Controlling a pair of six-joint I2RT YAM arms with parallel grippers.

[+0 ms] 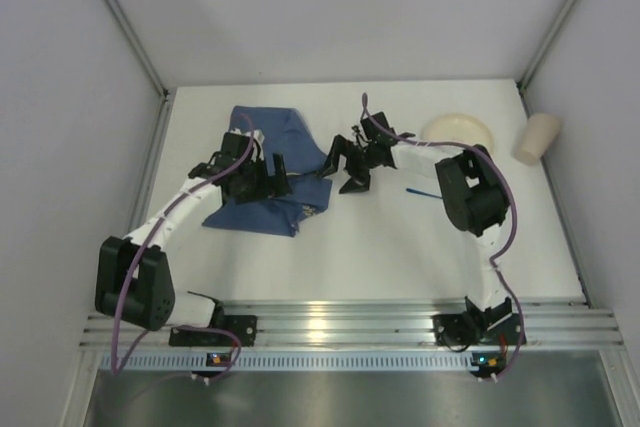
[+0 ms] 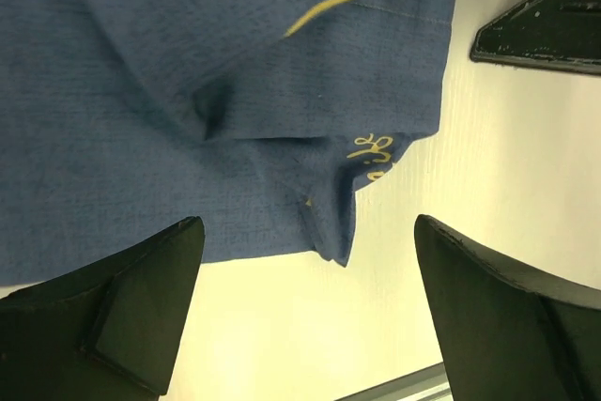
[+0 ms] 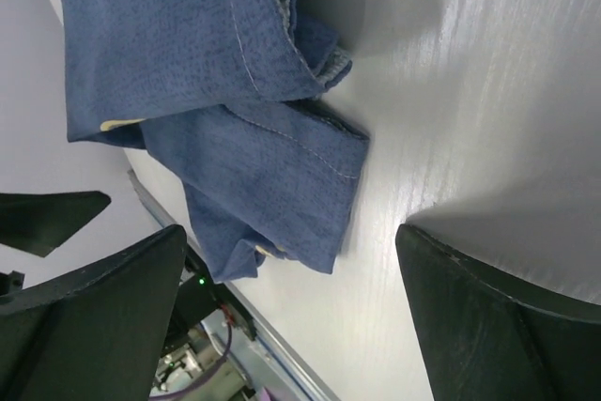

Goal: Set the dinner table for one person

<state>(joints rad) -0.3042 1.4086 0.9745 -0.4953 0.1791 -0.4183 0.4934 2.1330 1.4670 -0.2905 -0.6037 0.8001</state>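
Note:
The dinner table (image 1: 380, 247) is a white top with a ribbed rail along its near edge. A dark blue cloth mat (image 1: 262, 152) lies crumpled and folded on its left half. My left gripper (image 1: 282, 180) hovers over the mat's right edge, open and holding nothing. In the left wrist view the mat (image 2: 207, 110) shows yellow lettering, and its folded corner lies ahead of the open left gripper (image 2: 308, 260). My right gripper (image 1: 343, 171) stands open just right of the mat. In the right wrist view the bunched mat (image 3: 244, 138) lies beyond the empty right gripper (image 3: 291, 241).
A cream plate (image 1: 458, 132) sits at the back right, partly behind the right arm. A beige cup (image 1: 536, 137) stands upright near the right wall. A thin blue stick (image 1: 425, 189) lies beside the right arm. Grey walls close in the table's sides.

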